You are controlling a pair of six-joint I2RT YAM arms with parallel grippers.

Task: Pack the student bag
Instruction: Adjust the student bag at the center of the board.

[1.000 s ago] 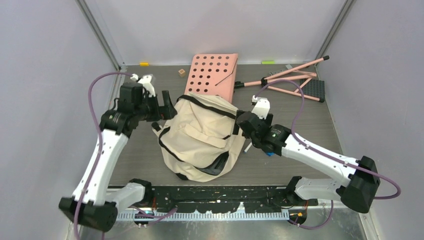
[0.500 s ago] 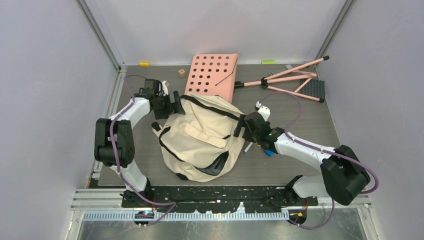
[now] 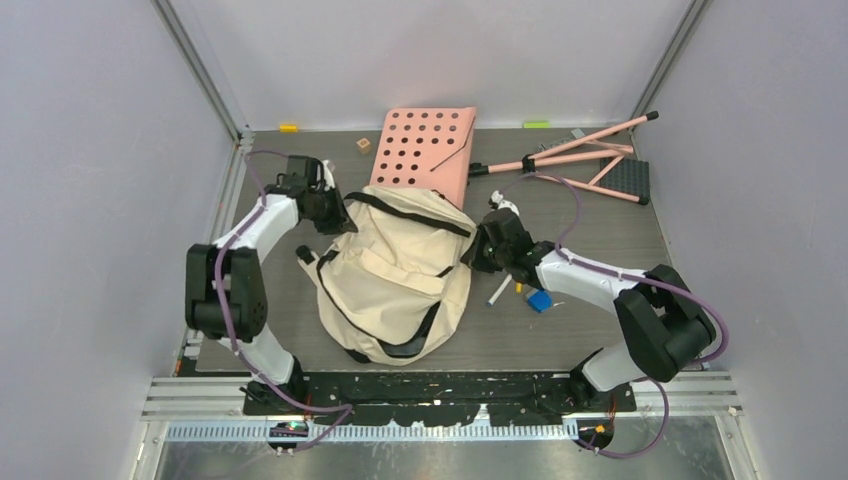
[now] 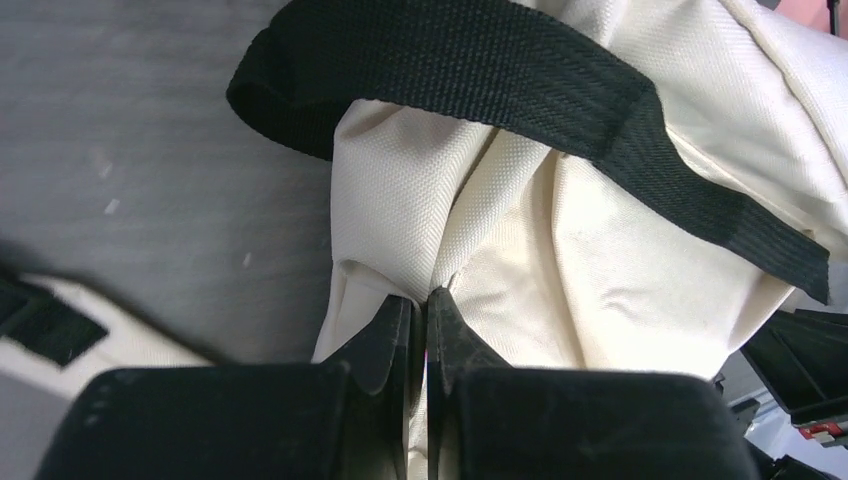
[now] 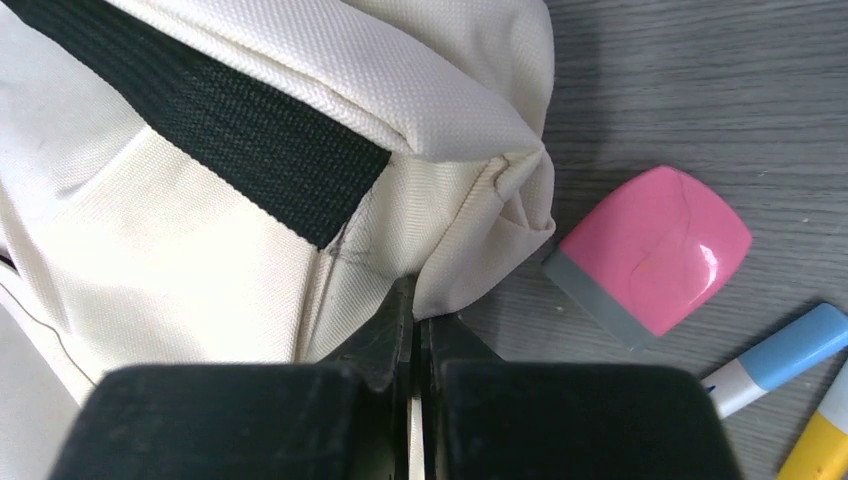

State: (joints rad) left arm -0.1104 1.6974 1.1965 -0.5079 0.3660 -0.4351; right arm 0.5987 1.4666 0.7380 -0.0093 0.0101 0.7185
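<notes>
The student bag (image 3: 395, 275), cream fabric with black straps, lies in the middle of the table. My left gripper (image 3: 335, 215) is shut on a fold of the cream fabric at the bag's upper left corner; the left wrist view has the fold (image 4: 440, 240) pinched between the fingers under a black strap (image 4: 520, 80). At the bag's right side my right gripper (image 3: 478, 250) is shut on its edge (image 5: 470, 260). A pink eraser (image 5: 650, 250) and markers (image 5: 780, 355) lie on the table just right of that gripper.
A pink perforated board (image 3: 425, 150) leans behind the bag, with a pink folding stand (image 3: 590, 160) to its right. A small blue item (image 3: 539, 300) and a white marker (image 3: 495, 293) lie by the right arm. A small wooden cube (image 3: 363, 145) sits at the back.
Both grippers went from open to shut on the bag's fabric. Both arms changed posture and moved in at the bag's sides.
</notes>
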